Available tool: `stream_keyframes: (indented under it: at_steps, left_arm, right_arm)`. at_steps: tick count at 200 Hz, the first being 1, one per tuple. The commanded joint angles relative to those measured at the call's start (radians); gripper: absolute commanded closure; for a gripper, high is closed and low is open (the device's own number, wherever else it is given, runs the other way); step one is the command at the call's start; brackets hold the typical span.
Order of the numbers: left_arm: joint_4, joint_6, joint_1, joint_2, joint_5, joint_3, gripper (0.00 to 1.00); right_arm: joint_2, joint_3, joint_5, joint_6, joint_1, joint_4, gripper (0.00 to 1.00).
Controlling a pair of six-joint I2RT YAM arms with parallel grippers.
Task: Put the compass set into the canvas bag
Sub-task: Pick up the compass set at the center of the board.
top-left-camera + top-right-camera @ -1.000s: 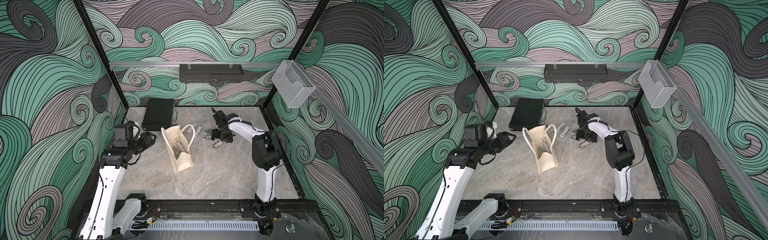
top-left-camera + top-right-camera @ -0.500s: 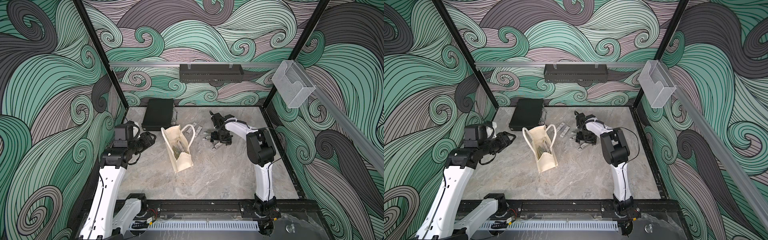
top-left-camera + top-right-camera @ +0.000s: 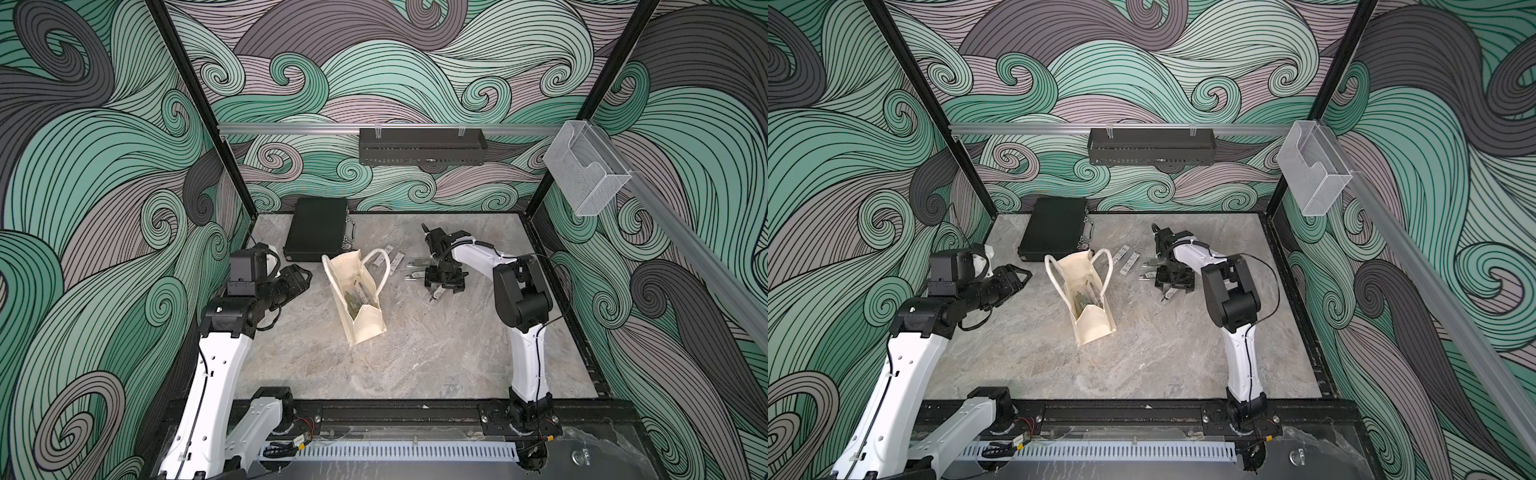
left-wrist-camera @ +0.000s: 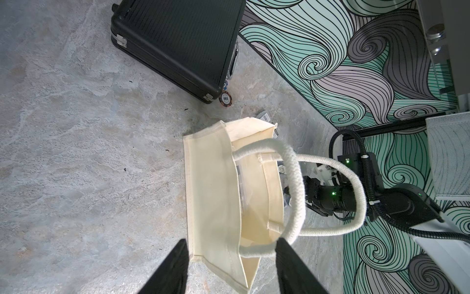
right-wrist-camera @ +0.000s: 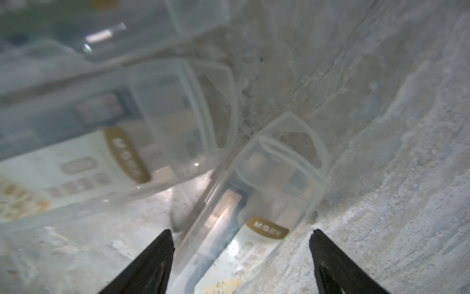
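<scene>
**Object.** The compass set [image 5: 254, 203] is a slim clear plastic pack with a printed card inside. Judge it light, stiff and slick; its thin walls may flex under hard pressure. It lies on the table [image 3: 415, 353], right of the canvas bag [image 3: 365, 320], with similar packs [image 3: 415, 270] just beside it. More packs show inside the bag.

**Grasp.** Take the pack across its narrow width, near mid-length. The right hand [image 5: 240, 234] stands over it, fingers apart, one on each side, not clamped.

**Clearance.** A neighbouring pack lies angled just beside the target and could be nudged. The bag is soft and leans; its narrow mouth is flanked by looped handles [image 4: 292, 178]. The left hand [image 4: 231, 244], fingers apart and holding nothing, waits near the bag's left side. The black case [image 3: 318, 232] sits far left. Open table lies on the near side.
</scene>
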Motion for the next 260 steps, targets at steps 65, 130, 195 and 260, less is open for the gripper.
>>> stream_keyframes:
  at_steps: [65,130,195,260]
  left_arm:
    - [0.002,0.009,-0.007,-0.02,-0.013,0.001,0.43]
    - [0.008,0.009,-0.008,-0.016,-0.013,0.001,0.43]
    - [0.03,0.006,-0.008,-0.006,0.0,0.012,0.43]
    - [0.059,-0.017,-0.013,0.006,0.024,0.014,0.43]
  right_arm:
    - [-0.038,-0.043,-0.108,0.011,-0.045,0.066,0.33]
    - [-0.098,-0.084,-0.106,0.01,-0.044,0.075,0.51]
    - [-0.377,-0.162,-0.076,-0.004,-0.042,0.051,0.54]
    - [-0.526,0.082,-0.145,-0.003,0.084,0.019,0.52]
